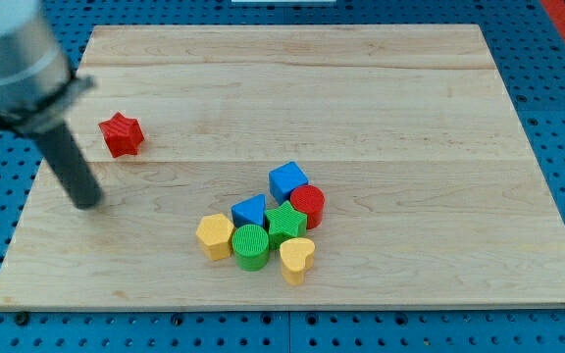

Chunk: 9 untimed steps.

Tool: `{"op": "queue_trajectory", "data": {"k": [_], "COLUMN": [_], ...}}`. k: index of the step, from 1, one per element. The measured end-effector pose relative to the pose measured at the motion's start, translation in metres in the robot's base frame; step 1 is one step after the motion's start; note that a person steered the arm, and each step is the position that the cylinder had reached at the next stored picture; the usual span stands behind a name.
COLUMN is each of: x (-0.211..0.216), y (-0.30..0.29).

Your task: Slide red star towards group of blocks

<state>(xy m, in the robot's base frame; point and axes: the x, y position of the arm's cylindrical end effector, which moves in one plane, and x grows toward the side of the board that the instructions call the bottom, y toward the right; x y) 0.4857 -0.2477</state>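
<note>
No jaws on this rig, just rod. Red star sits upper left, well apart from block group at lower centre. My tip is below-left of star, not touching. Push not begun; whole slide left.

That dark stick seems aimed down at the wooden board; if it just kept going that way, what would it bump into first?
My tip would likely meet only the bare wooden board. The red star sits apart, toward the view's top right of it.

Blue pegboard under wooden board
</note>
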Motion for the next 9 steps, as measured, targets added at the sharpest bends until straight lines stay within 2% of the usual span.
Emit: {"op": "queue_trajectory", "data": {"k": [1, 2, 4, 5, 6, 7, 8, 9], "x": [-0.044, -0.063, -0.084, -0.050, -0.062, -0.107, -0.115, -0.107], "y": [-0.056, -0.024, 0.054, 0.148, 0.187, 0.184, 0.224, 0.288]}}
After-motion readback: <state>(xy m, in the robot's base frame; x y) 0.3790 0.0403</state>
